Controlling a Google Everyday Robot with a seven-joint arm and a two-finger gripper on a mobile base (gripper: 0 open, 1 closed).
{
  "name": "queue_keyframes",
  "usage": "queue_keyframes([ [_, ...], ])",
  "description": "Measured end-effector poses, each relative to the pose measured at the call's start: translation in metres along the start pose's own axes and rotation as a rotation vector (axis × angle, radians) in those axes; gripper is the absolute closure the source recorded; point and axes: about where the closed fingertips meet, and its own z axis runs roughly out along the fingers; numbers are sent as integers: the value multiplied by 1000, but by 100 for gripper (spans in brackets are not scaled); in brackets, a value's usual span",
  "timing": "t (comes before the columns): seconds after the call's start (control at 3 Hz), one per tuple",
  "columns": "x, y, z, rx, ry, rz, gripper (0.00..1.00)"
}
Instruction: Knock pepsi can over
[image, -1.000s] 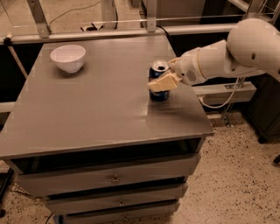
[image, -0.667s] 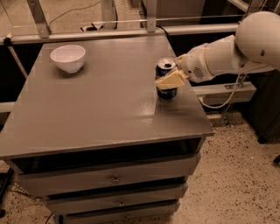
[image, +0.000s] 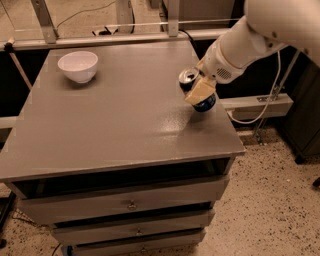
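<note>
The can (image: 206, 103) is tipped off upright. Its long axis slants, with the silver top pointing up and to the left, toward the far side of the surface (image: 120, 125), and the dark-blue bottom pointing down and to the right. It sits near the right edge of the surface, about halfway between front and back. Whether its lower rim touches the surface cannot be told.

The tool (image: 199, 91) is at the can, coming in from the right at the end of a thick white arm (image: 250, 40) that enters from the upper right corner. A tan part of the tool lies across the front of the can's middle, touching it and hiding the label there. The tool is closed on the can.

The surface is a flat grey top on a cabinet with a row of drawers (image: 131, 204) below, each with a small knob. A white bowl (image: 78, 65) stands upright near the far left corner, well apart from the can. Beyond the far edge runs a pale rail (image: 125, 39). The floor (image: 272, 200) to the right is speckled, and a white cable (image: 260, 107) hangs there.
</note>
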Motion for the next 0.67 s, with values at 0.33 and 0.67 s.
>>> queue_keyframes([
  [0.33,5,7,11,-49,158,-123,100],
  [0.67,6,14,22,-90,277,-227,100],
])
